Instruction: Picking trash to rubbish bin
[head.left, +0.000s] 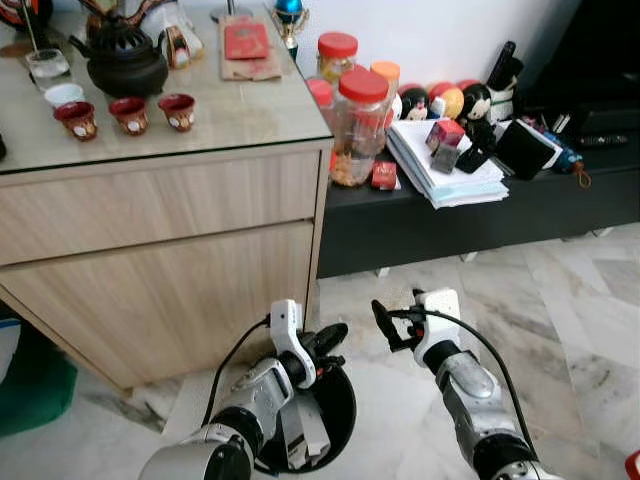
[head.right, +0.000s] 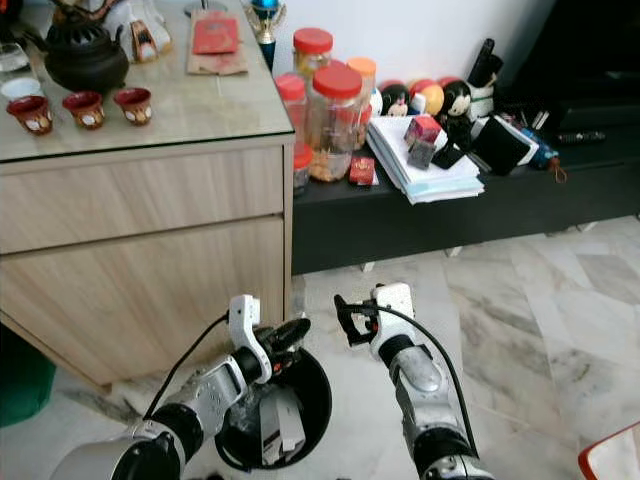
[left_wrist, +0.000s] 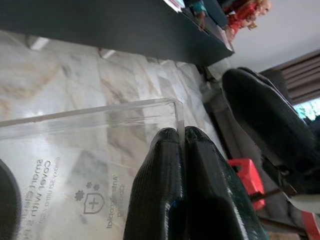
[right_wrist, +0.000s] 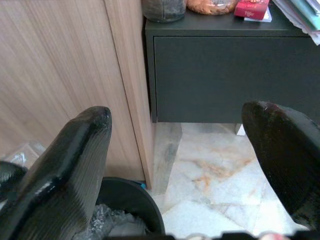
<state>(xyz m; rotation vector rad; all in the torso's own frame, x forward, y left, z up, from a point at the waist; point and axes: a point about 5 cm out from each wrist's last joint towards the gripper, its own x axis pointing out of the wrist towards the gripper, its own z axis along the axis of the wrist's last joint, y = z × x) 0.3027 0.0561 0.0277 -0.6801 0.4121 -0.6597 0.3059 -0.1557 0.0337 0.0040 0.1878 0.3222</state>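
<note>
A black rubbish bin (head.left: 345, 400) stands on the marble floor before the wooden cabinet. My left gripper (head.left: 328, 347) hovers over its rim, shut on a clear plastic package (left_wrist: 90, 150) with printed text; the fingertips (left_wrist: 165, 145) pinch its edge. The package (head.left: 300, 432) hangs above the bin. Crumpled plastic (right_wrist: 107, 222) lies inside the bin (right_wrist: 127, 197). My right gripper (head.left: 396, 320) is held just right of the bin, well above the floor, open with nothing between its fingers.
The light wooden cabinet (head.left: 170, 260) rises at the left, carrying a teapot (head.left: 125, 60) and small cups. A low black shelf (head.left: 470, 215) on the right holds jars (head.left: 358, 125), papers and figurines. A green thing (head.left: 35, 385) sits far left, a red thing (head.right: 612, 458) on the floor at right.
</note>
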